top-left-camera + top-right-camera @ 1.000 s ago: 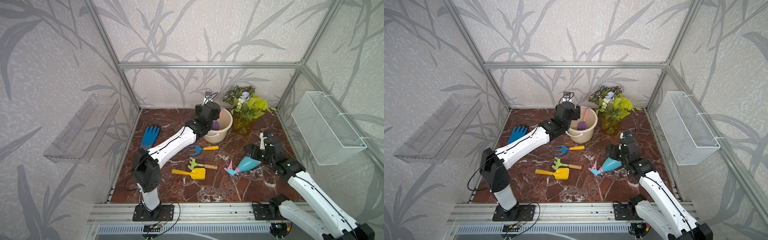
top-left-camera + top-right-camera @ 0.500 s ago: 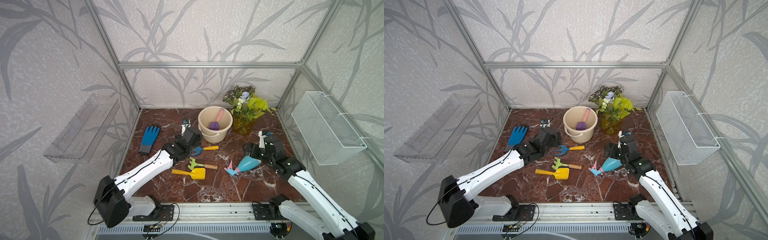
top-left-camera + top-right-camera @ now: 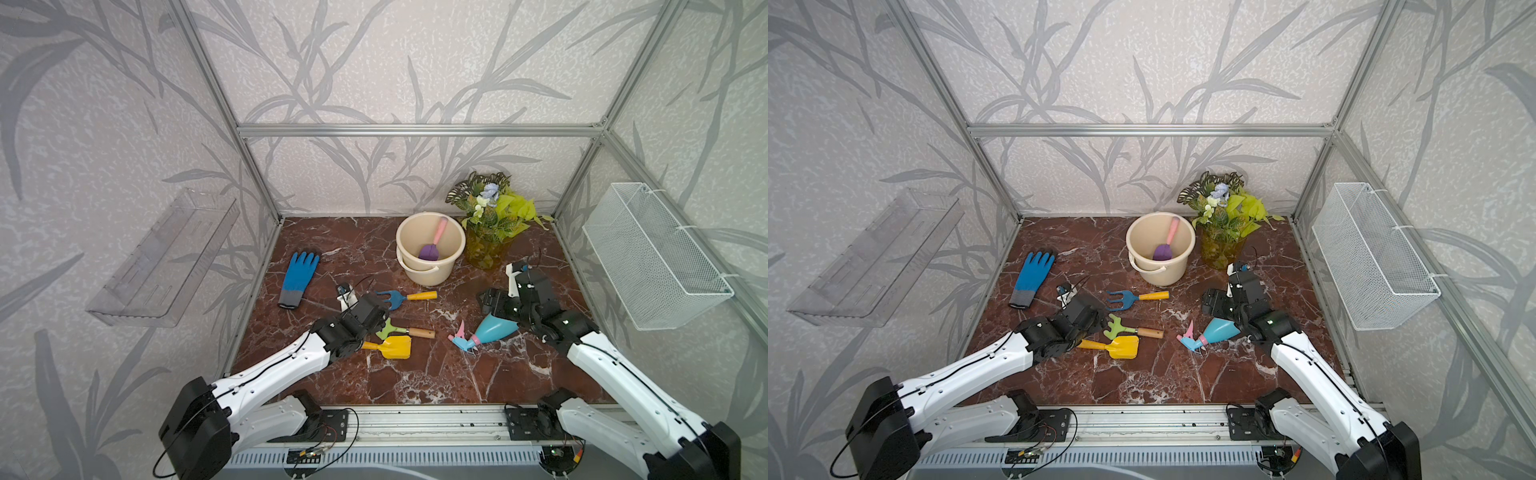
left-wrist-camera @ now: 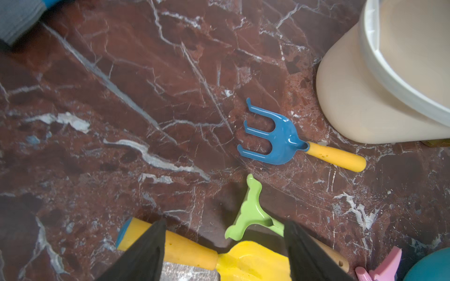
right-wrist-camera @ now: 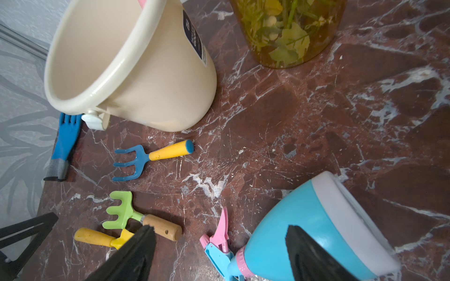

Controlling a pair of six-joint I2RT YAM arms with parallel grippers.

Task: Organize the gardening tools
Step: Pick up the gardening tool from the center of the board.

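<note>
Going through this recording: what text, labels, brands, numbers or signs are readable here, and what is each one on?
Dark blue label on the side of the cream bucket: it carries pale print, but it is too blurred and slanted to read.
No other writing, number or sign shows in any view.

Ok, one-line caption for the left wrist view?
Open left gripper poised over yellow plastic shovel and green wood-handled rake; blue yellow-handled fork and cream plastic bucket beyond.
</note>
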